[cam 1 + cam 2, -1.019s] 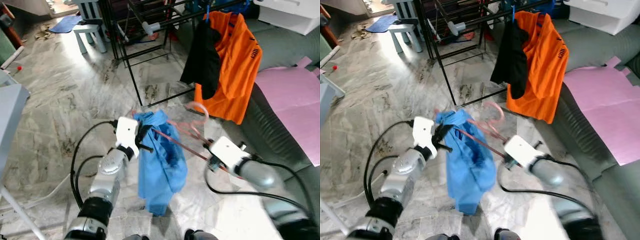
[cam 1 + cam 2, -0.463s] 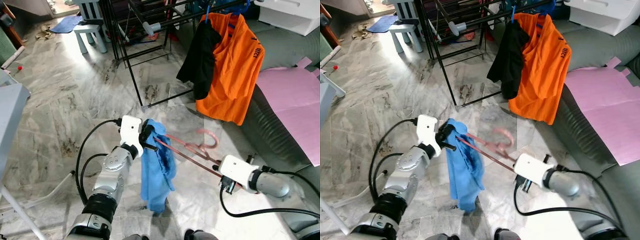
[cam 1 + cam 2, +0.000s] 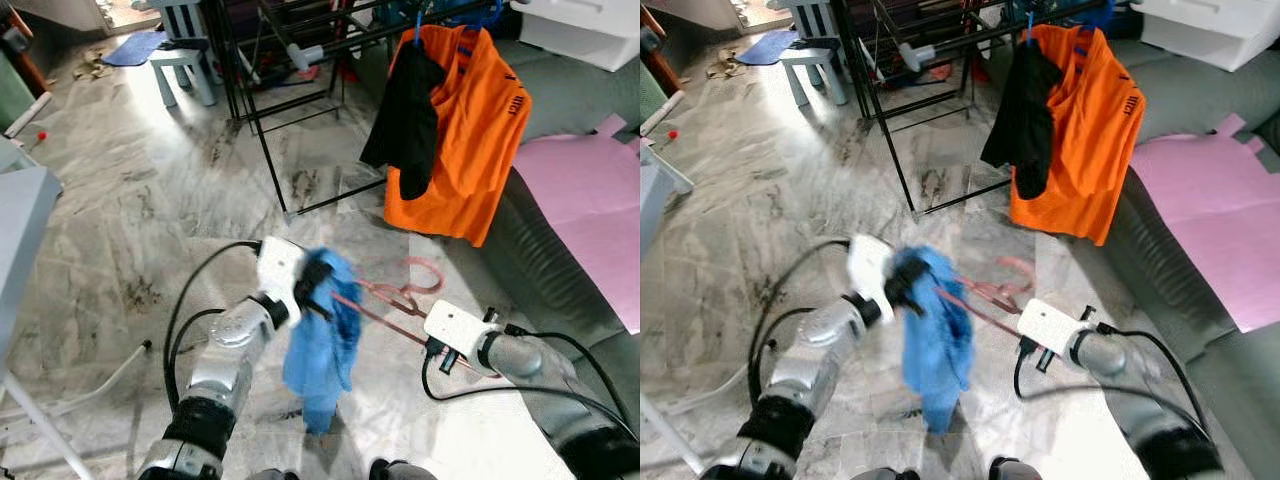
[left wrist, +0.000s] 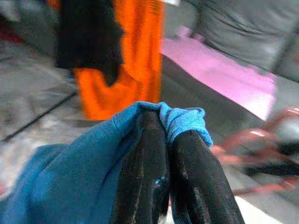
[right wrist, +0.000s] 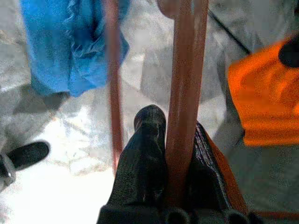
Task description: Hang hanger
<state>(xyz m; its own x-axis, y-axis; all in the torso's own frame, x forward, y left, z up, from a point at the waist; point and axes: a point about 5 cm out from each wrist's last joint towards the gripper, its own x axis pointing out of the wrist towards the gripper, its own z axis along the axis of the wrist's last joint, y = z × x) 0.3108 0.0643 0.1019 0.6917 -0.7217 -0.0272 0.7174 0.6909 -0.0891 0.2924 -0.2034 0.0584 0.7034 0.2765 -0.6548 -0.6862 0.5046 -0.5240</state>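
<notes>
Marble floor, black metal drying rack (image 3: 262,120) beyond. Pink wire hanger (image 3: 395,297) held low between arms, apparently level: right gripper (image 5: 174,161) clenched on its bar, left gripper (image 4: 169,144) clamped on blue cloth garment (image 3: 325,345); rack up ahead

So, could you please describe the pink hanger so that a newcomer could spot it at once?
Start at the black drying rack with the orange shirt, then look down to the marble floor before it. Between the two claws, the pink hanger carries a blue garment; it alone is thin, pink and hooked.
</notes>
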